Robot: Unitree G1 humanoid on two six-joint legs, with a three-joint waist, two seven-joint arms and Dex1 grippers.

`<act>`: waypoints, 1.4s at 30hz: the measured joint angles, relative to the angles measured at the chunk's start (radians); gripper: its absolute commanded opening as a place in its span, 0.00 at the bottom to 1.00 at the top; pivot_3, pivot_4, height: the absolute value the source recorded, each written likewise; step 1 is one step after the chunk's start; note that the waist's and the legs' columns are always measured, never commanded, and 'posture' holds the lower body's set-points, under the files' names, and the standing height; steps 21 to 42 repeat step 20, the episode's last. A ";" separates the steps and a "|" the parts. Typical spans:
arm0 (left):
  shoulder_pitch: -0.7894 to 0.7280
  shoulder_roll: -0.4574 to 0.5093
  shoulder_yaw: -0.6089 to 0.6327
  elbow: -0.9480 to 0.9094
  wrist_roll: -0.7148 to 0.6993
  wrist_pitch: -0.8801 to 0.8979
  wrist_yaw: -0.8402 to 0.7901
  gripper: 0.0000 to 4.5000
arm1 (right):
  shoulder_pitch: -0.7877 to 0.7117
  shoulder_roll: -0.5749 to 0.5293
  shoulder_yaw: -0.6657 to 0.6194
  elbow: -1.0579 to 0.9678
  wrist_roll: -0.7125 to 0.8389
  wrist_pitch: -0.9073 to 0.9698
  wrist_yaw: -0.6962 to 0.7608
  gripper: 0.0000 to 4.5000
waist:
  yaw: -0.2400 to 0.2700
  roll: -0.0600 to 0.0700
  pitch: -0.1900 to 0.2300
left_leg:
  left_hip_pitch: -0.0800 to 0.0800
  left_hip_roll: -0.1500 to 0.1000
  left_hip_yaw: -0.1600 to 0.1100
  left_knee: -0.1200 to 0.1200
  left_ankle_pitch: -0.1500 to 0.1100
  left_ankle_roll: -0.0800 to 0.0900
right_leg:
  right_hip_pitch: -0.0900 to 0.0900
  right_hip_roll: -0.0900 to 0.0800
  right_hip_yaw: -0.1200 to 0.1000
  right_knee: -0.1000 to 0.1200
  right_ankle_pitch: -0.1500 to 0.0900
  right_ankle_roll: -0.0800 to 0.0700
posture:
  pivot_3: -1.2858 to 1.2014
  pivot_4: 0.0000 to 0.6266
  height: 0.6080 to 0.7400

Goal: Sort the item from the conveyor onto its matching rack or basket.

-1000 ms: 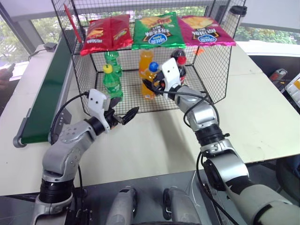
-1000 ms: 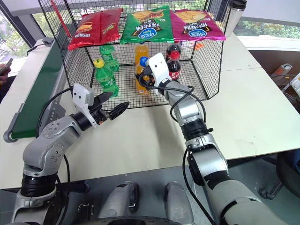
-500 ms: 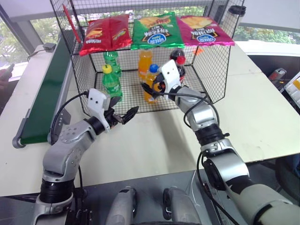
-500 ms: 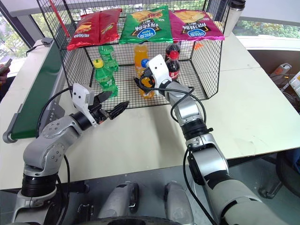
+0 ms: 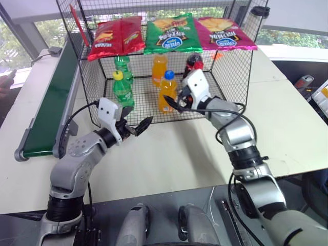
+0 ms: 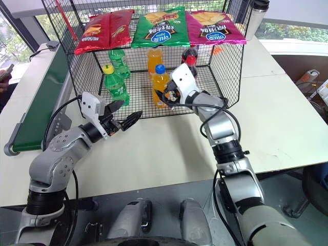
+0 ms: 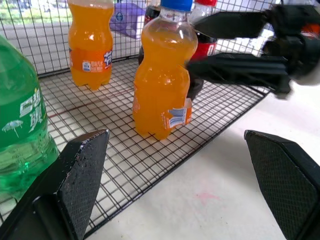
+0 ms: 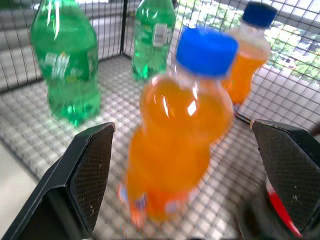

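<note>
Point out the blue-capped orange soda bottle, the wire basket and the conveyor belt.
orange soda bottle (image 5: 167, 95), left eye view, its orange body.
wire basket (image 5: 238, 77), left eye view, right mesh wall.
conveyor belt (image 5: 51, 107), left eye view, green belt surface.

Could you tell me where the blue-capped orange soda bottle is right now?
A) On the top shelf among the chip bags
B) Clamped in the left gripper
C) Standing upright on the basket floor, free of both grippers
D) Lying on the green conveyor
C: the orange soda bottle stands upright on the mesh floor of the basket, with the right gripper open beside it and the left gripper open out on the table side.

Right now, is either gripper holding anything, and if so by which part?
Nothing is held. The right gripper is open beside the orange soda bottle, which stands free in the basket. The left gripper is open too.
</note>
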 measured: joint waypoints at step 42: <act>0.207 0.033 0.038 -0.066 0.036 -0.001 0.057 1.00 | 0.470 -0.008 -0.213 -0.578 0.297 0.438 -0.124 1.00 | 0.007 0.000 0.000 | 0.000 0.000 0.000 0.000 0.000 0.000 | 0.001 -0.001 0.000 -0.001 0.000 0.000 | 0.52 0.24 0.99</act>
